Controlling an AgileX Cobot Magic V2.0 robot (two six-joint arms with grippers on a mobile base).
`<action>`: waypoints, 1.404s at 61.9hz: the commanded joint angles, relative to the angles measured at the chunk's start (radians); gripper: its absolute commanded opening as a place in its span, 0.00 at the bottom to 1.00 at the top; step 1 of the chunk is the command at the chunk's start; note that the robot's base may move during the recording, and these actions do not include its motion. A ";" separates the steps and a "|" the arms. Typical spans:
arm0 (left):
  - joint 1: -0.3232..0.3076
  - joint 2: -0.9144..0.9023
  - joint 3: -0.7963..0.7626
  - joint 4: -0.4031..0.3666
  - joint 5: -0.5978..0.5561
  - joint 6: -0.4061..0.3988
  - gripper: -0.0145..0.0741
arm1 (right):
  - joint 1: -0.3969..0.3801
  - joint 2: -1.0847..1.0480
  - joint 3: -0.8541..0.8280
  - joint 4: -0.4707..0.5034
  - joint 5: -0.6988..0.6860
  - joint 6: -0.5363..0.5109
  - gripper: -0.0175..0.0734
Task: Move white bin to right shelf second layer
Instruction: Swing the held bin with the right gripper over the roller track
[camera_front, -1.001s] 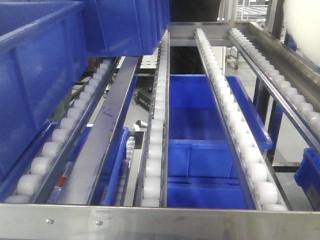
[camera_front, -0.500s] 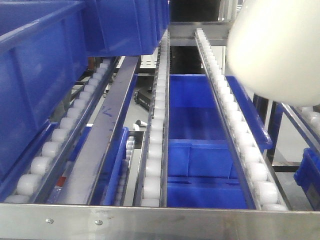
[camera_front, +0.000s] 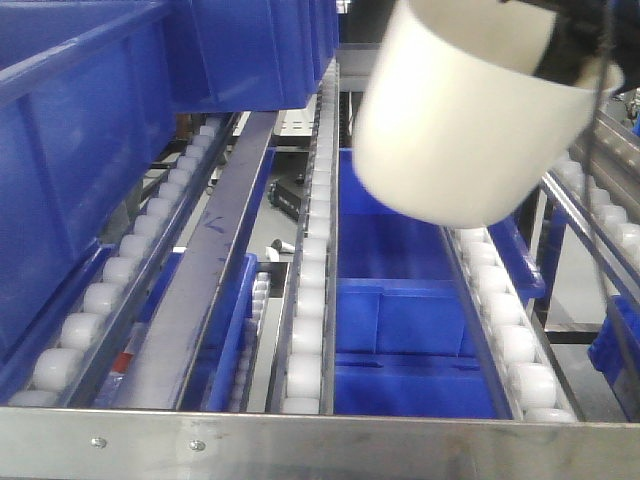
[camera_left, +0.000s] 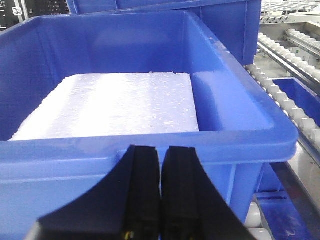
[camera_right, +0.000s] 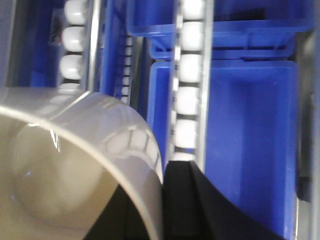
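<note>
The white bin hangs tilted in the air at the upper right of the front view, above the roller lanes of the right shelf second layer. My right gripper is shut on the bin's rim, one finger inside the wall and one outside; its dark arm shows at the bin's top edge. In the right wrist view the roller rails and blue crates lie below. My left gripper is shut with nothing in it, just in front of a blue crate.
Blue crates sit on the left lanes, one holding a white foam slab. More blue crates lie on the level below, seen between the rails. A steel front bar edges the rack.
The white bin has come in from the upper right, moving left and down over the roller lanes, and now fills more of the front view.
</note>
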 joint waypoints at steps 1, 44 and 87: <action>-0.003 -0.014 0.037 -0.006 -0.085 -0.003 0.26 | 0.012 -0.012 -0.059 0.019 -0.070 -0.003 0.25; -0.003 -0.014 0.037 -0.006 -0.085 -0.003 0.26 | 0.022 0.094 -0.072 -0.011 -0.045 -0.003 0.26; -0.003 -0.014 0.037 -0.006 -0.085 -0.003 0.26 | 0.023 0.165 -0.072 -0.030 -0.048 -0.003 0.26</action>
